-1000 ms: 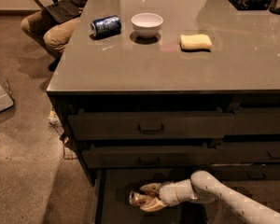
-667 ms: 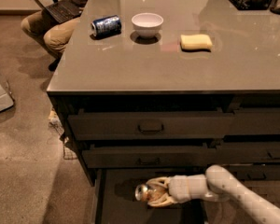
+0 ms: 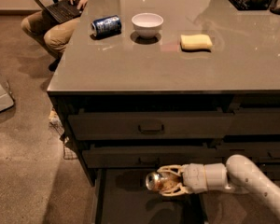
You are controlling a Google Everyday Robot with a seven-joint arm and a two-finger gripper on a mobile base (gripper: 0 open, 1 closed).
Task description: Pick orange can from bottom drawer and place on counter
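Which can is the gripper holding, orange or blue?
The orange can: the gripper holds it over the open bottom drawer. The blue can lies on its side on the counter.

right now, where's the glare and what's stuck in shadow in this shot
Camera view: the glossy counter mirrors things along its far edge, and the white bowl throws a soft shadow toward the camera. The bottom drawer lies in deep shade. Just above it the gripper is shut on the orange can, whose silver end catches a bright glint.
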